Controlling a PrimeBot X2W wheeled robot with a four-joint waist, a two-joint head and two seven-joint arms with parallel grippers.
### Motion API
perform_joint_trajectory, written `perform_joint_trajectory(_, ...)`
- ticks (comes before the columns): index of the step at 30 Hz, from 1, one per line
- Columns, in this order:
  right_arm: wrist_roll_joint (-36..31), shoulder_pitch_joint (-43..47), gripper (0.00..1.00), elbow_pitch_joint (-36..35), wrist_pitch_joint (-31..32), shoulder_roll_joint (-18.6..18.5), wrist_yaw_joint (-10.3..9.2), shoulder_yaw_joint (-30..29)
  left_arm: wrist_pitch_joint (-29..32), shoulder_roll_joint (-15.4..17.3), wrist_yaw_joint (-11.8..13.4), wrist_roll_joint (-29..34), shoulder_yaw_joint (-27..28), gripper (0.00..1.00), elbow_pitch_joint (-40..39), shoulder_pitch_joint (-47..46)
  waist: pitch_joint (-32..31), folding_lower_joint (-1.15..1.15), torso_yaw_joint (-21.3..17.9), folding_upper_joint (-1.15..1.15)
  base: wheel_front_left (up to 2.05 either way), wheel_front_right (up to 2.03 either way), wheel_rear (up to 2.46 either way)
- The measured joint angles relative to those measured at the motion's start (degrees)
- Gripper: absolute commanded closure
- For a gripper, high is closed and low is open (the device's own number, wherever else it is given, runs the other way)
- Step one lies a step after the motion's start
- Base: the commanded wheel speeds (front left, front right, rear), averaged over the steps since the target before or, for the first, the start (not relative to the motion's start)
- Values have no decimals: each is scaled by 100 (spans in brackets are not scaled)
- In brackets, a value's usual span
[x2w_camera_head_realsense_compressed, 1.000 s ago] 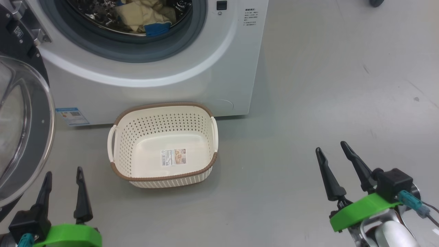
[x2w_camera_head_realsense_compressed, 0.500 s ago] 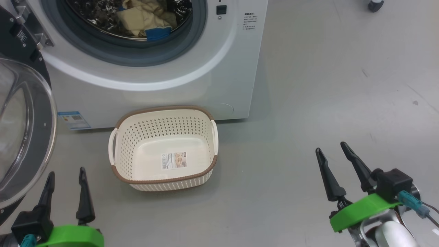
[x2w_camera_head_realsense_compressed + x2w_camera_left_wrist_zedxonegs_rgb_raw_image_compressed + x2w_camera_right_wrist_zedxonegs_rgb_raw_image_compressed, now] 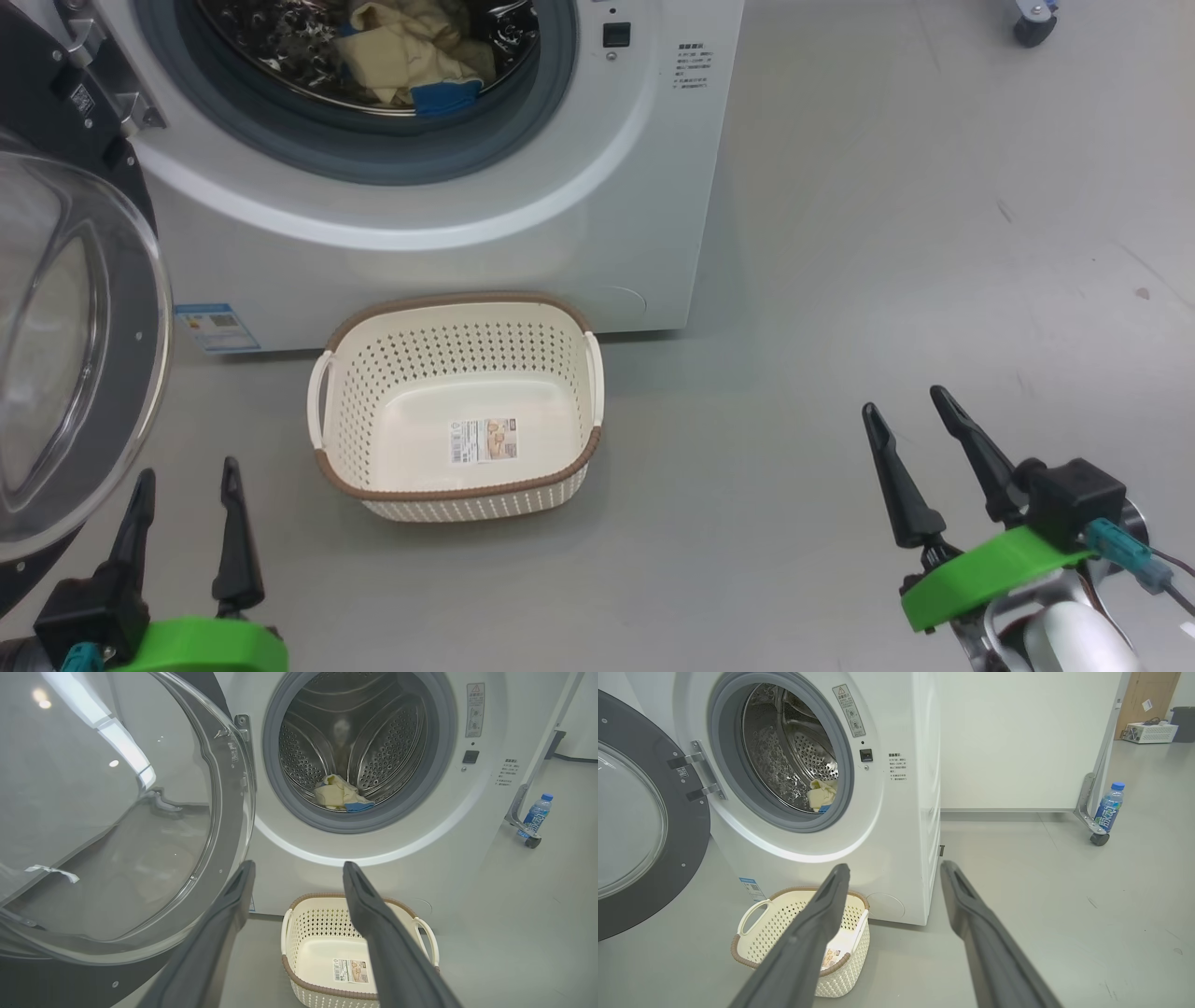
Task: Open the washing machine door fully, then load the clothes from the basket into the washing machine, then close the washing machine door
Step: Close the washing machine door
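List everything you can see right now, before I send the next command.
white front-loading washing machine: one, white with a grey gasket, behind the basket.
round black-rimmed, clear-glass washing machine door: one, swung open at the left of the head view.
soft cream-yellow and blue clothes: small heap, at the bottom of the steel drum.
cream perforated plastic basket with brown rim: one, on the grey floor in front of the machine, holding just a label sticker.
blue sticker: one, at the machine's lower corner.
clear water bottle with blue cap: one, on the floor beside a caster, right of the machine.
left gripper: one, dark fingers, green mount, open, empty.
right gripper: one, same colours, open, empty.
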Motion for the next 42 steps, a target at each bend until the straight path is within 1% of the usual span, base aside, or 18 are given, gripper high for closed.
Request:
perform_joint_trajectory(7,-2,1,0,-21,0,-7,0,-2,0,1,13,-44,11,0,-60,8,-16,0,125,0,0,0,0)
perform_joint_trajectory(16,-9,0,0,-45,0,-9,0,-16,1,4,13,-58,-2,0,-65,85,-55,0,413,0,0,0,0)
perform_joint_trajectory(28,-48,-8,0,-81,0,-42,0,-3,0,-14,15,-101,37,0,-87,122,30,0,945,0,0,0,0)
perform_joint_trajectory(42,-51,-40,0,-71,0,-98,0,32,-34,-191,14,-143,153,0,-60,123,69,0,1599,0,0,0,0)
